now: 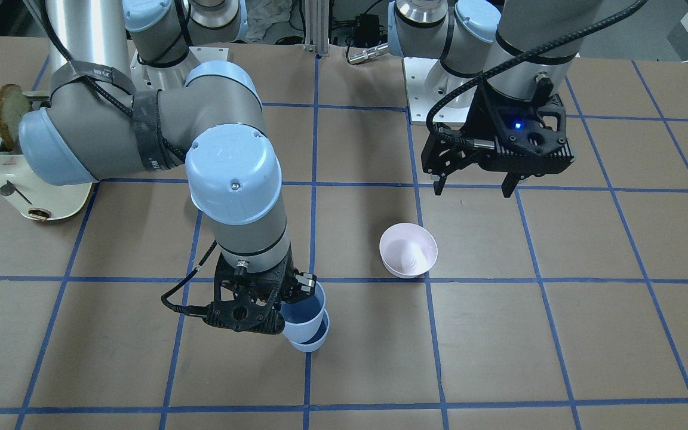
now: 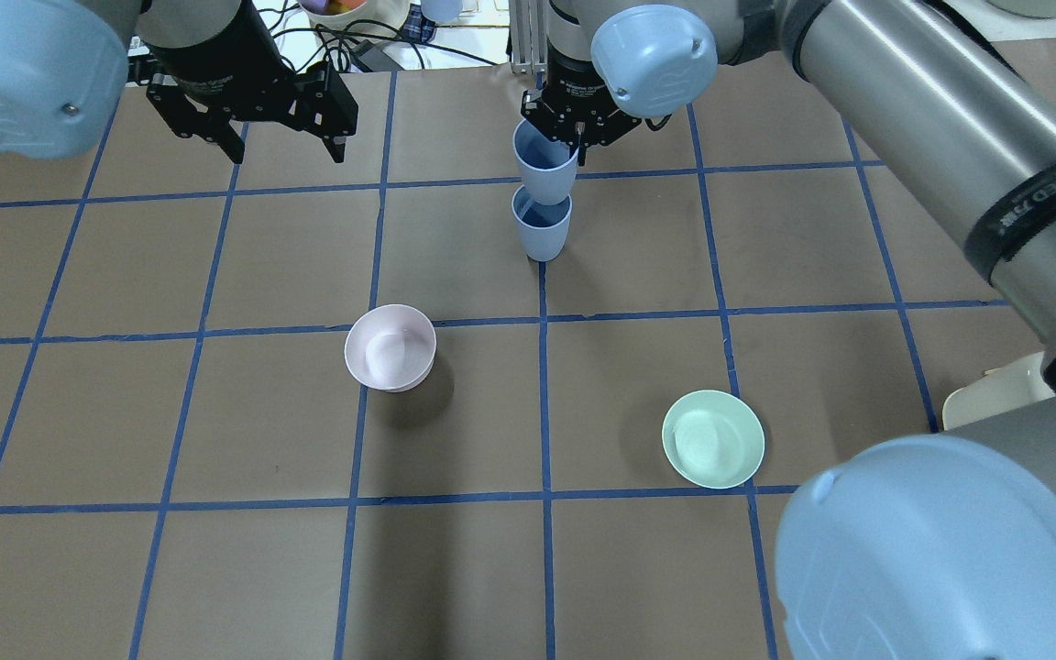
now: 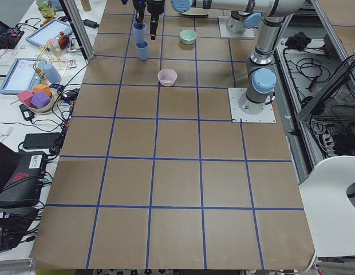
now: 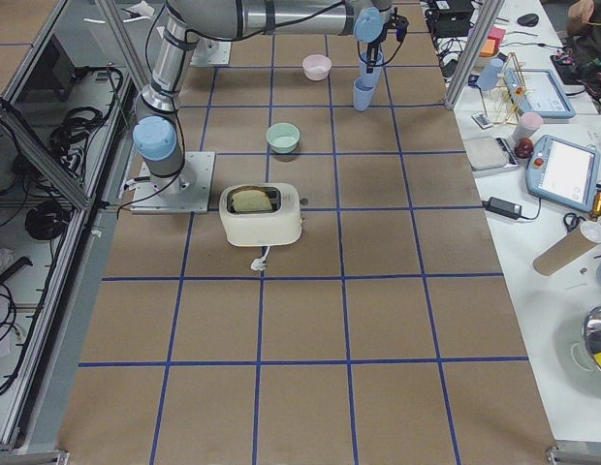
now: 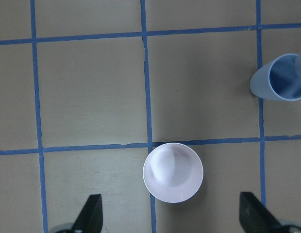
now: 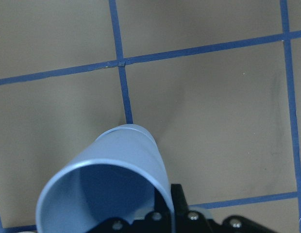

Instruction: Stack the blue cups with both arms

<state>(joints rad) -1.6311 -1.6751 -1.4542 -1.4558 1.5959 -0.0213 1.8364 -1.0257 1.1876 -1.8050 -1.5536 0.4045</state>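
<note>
A wide table (image 3: 177, 177) covered in brown paper and marked into squares by blue tape (image 3: 166, 158) fills the room under flat, even light. A white chair (image 3: 332, 200) stands at one long side, near loose black cables (image 3: 315, 86). A white bench (image 4: 519, 291) cluttered with tablets (image 4: 564, 176) runs along the other side.

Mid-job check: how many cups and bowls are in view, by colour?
Blue cups: 2 (upper cup, lower cup)
Pink bowl: 1
Green bowl: 1
Total: 4
</note>
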